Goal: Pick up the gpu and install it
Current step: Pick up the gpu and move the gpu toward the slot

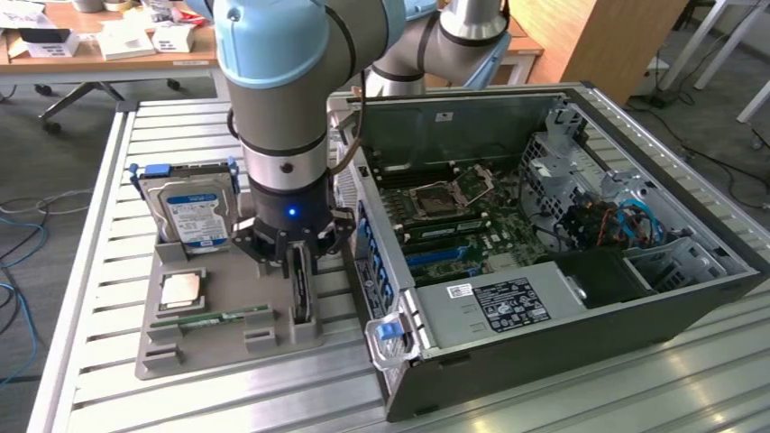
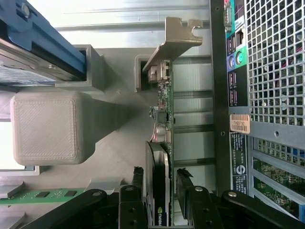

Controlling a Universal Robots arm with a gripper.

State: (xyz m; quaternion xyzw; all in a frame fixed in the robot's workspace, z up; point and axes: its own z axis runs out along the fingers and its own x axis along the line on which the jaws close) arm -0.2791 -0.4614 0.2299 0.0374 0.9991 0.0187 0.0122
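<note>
Jaws open, straddling your gpu (image 2: 158,183) standing edge-up in the grey holder (image 1: 216,354); close off-centre and you could tip it or jam its bracket (image 2: 174,39) in the slot

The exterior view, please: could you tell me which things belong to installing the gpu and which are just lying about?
Job in hand: gpu, standing on edge in the grey holder; open pincer astride it; open computer case.
Lying about: hard drive; CPU chip; RAM stick.
</note>
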